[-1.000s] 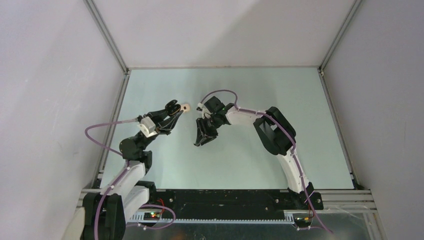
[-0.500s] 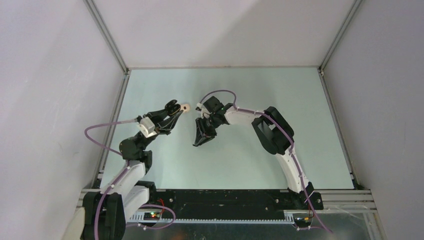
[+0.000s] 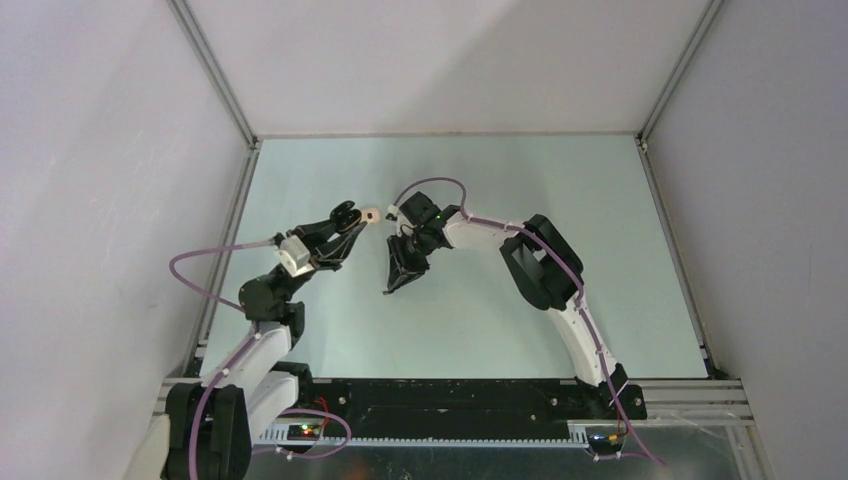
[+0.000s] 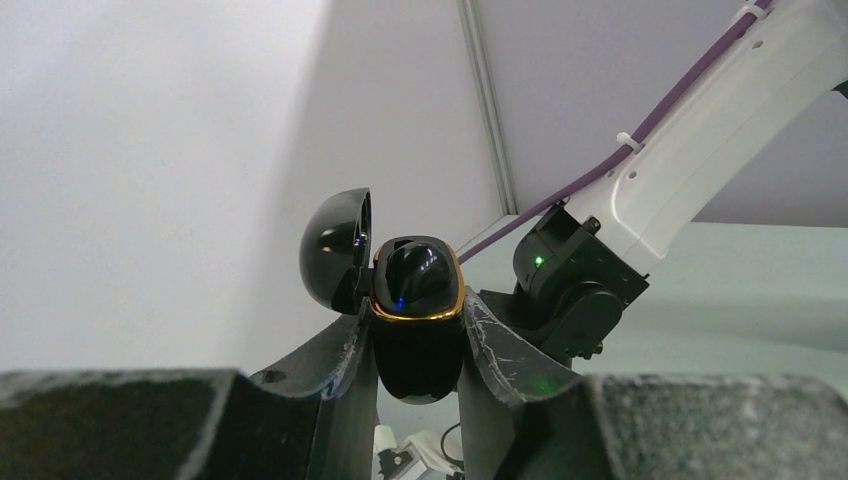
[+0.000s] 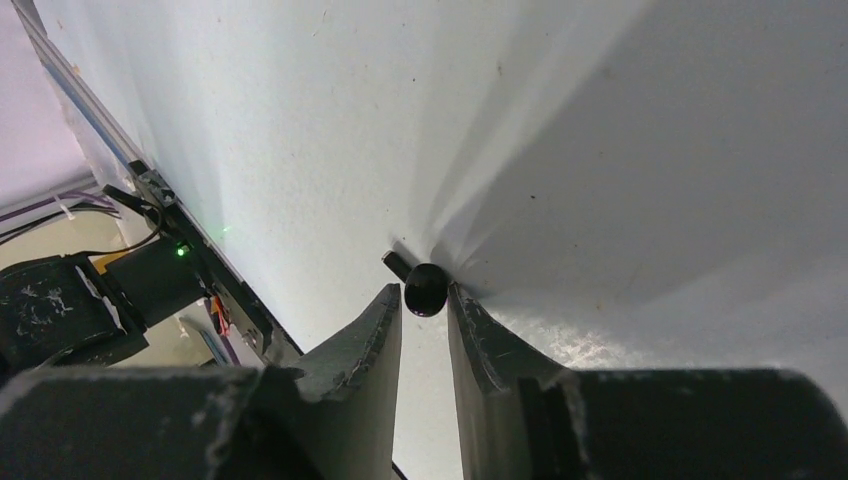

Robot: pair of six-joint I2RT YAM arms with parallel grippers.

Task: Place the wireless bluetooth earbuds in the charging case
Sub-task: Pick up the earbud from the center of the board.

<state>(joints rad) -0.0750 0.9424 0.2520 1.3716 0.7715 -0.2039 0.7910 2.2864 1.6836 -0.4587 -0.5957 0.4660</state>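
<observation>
Left gripper (image 4: 417, 325): clamped firmly on a glossy black, gold-rimmed plastic charging case (image 4: 417, 285).
Case lid (image 4: 338, 250): hinged open to the left (domed, same glossy black).
Right gripper (image 5: 424, 305): jaws set a slim gap apart, tips flanking a small black stemmed earbud (image 5: 424, 289); an actual pinch cannot be told.
Earbud: seen lying on the pale table (image 5: 600, 150).

Pale green surface (image 3: 480, 320), matte, with small dark specks seen up close. Grey-white walls (image 3: 100, 200) on three sides. Aluminium frame rails (image 3: 213, 75) at the back corners. Black rail (image 3: 450, 395) along the near edge.
</observation>
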